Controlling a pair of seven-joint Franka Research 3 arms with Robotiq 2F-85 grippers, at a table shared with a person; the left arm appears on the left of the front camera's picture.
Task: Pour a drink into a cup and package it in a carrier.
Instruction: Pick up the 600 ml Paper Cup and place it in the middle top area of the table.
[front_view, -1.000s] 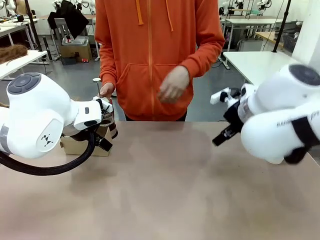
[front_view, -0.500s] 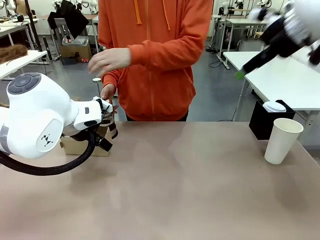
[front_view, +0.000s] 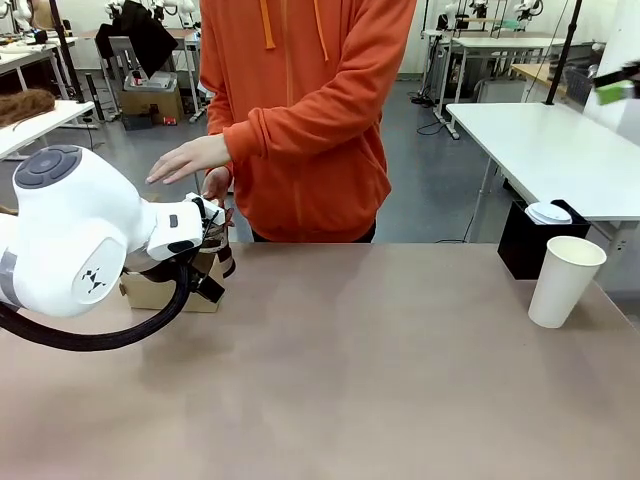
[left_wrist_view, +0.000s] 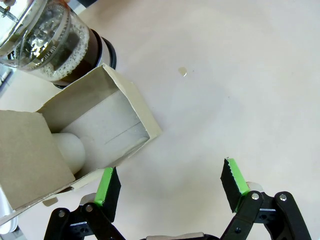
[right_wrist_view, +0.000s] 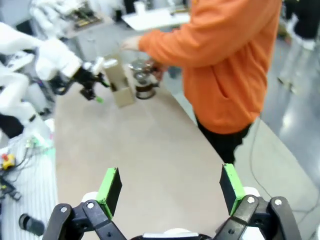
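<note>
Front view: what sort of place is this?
Probably a robotics lab or workshop: a white robot arm working at a table shared with a person, and more white work tables behind on a bare grey floor.

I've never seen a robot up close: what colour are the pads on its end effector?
Bright green pads, clearest in the left wrist view.

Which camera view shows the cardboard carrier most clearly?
The left wrist view: it looks down into the carrier, showing its open pocket and walls up close. In the front view the left arm hides most of it. The right wrist view shows it far off and blurred.
</note>
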